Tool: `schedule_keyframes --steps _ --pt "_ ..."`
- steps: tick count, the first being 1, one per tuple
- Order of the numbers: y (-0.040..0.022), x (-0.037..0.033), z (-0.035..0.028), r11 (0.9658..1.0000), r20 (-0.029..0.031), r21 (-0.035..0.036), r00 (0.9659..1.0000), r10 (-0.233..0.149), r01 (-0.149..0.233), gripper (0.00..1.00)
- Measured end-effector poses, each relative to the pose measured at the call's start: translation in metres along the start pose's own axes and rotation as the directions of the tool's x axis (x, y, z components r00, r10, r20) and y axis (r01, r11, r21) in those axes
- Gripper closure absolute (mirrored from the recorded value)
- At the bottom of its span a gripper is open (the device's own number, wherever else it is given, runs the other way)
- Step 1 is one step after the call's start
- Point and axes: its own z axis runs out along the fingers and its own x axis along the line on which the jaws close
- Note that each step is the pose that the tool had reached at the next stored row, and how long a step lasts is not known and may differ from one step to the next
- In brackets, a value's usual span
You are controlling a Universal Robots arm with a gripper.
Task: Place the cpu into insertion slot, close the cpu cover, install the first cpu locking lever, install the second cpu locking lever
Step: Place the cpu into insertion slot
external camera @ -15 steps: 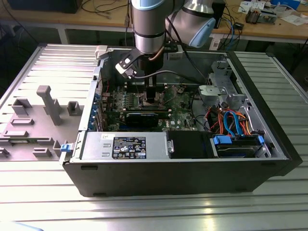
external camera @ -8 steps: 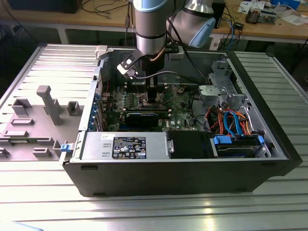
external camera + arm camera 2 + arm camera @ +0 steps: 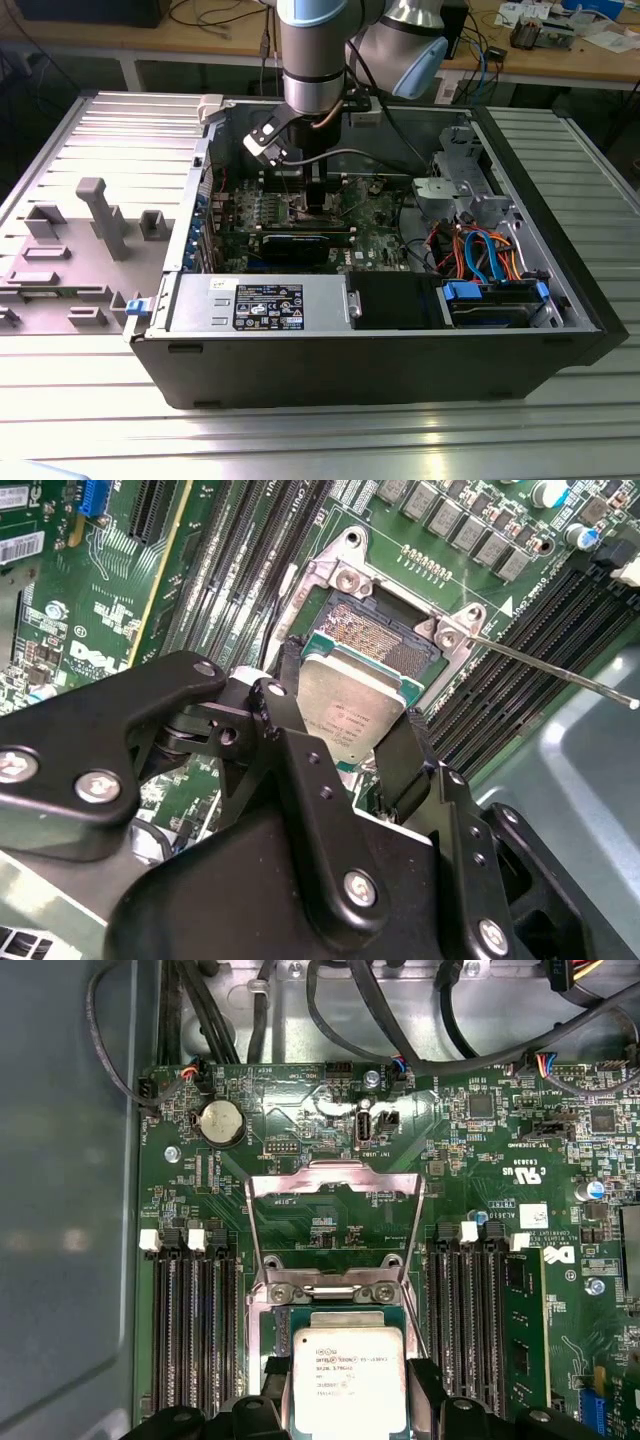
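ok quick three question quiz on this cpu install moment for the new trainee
1. True or false: the cpu cover is shut over the insertion slot.
2. What does the gripper hold between its fingers? A) a screw B) the cpu C) nothing
3. In the second wrist view, does the cpu cover the whole slot, or is part of the slot's contact field bare?

Key: 1 false, the cover stands swung open; 2 B; 3 part of the contact field is bare beyond the cpu's edge.
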Motion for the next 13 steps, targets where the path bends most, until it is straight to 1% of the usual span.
schedule_keyframes --steps 9,13 --pt "-0.0017 0.0002 0.0038 1.0 -0.0001 -0.0001 1.0 0.0 0.0 0.45" --pt "-0.0019 0.0024 0.0057 1.0 -0.0004 -0.0002 1.0 -0.002 0.002 0.45"
